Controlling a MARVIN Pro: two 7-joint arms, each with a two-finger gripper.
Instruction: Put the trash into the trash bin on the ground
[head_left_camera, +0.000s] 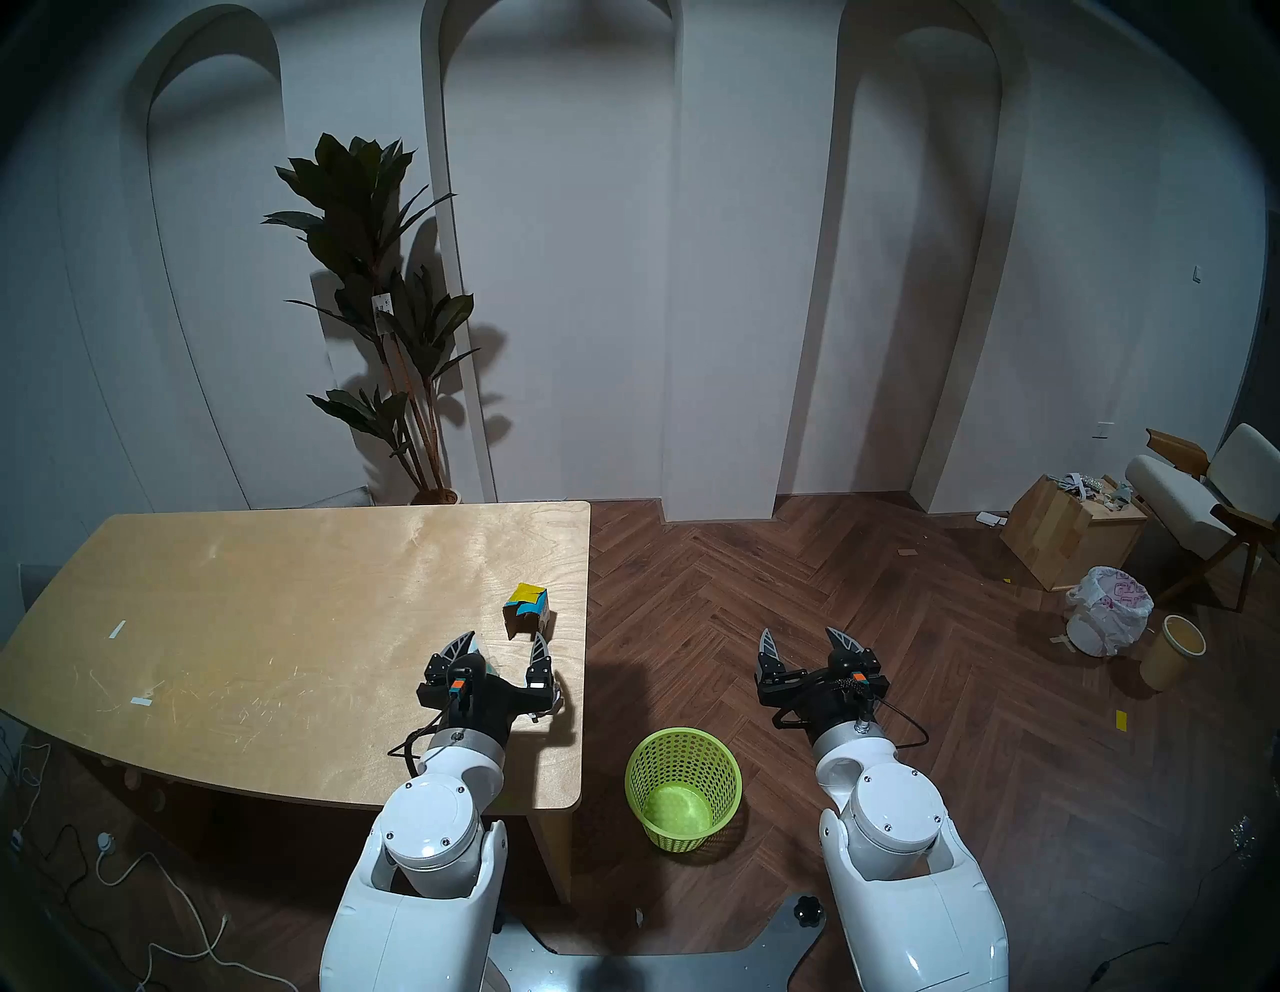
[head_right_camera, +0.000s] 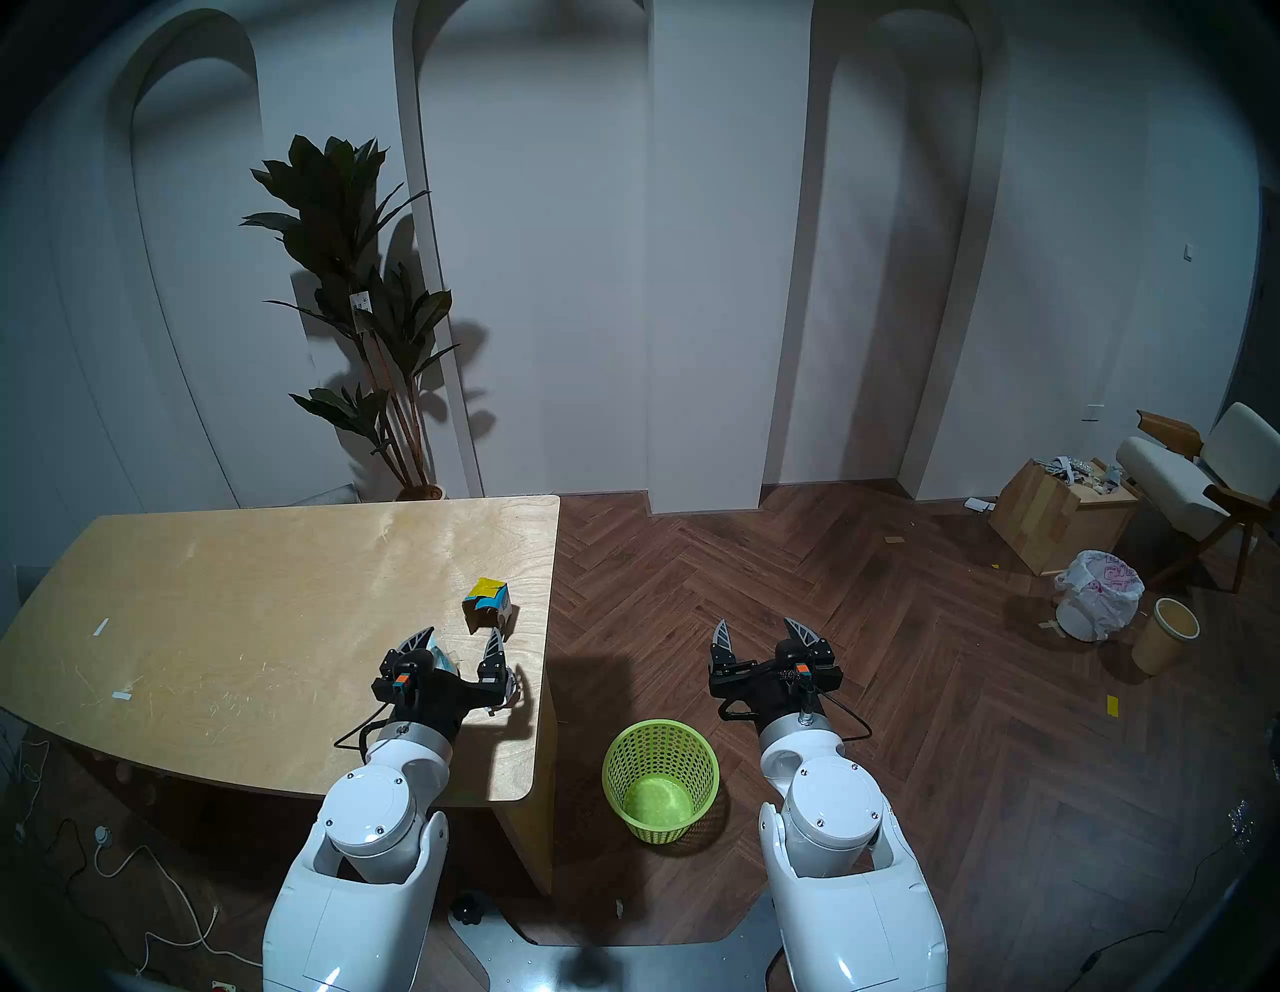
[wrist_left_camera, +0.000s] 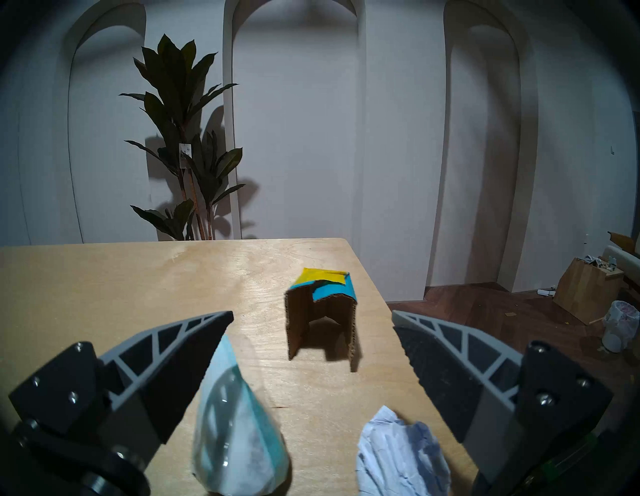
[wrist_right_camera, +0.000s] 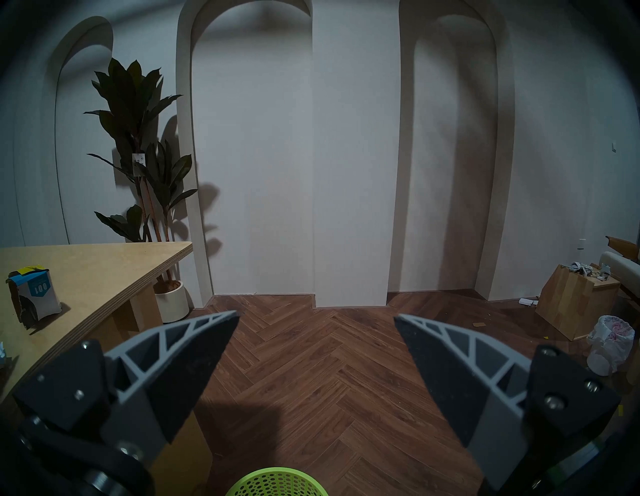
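The torn brown cardboard box (head_left_camera: 528, 609) with a yellow-and-blue top stands on the wooden table (head_left_camera: 277, 623) near its right edge; it also shows in the left wrist view (wrist_left_camera: 320, 317). My left gripper (head_left_camera: 504, 643) is open above the table, just in front of the box. The pale blue-white cone wrapper (wrist_left_camera: 235, 433) lies by its left finger. The crumpled white paper ball (wrist_left_camera: 401, 457) lies by its right finger. Neither is held. The lime-green mesh bin (head_left_camera: 682, 783) stands empty on the floor. My right gripper (head_left_camera: 807, 641) is open and empty above the floor, beyond the bin.
A potted plant (head_left_camera: 388, 312) stands behind the table. At the far right are a wooden box (head_left_camera: 1070, 537), a chair (head_left_camera: 1205, 492), a white bin with a pink-printed bag (head_left_camera: 1108, 609) and a beige bin (head_left_camera: 1174, 651). Cables (head_left_camera: 138, 880) lie on the floor at left.
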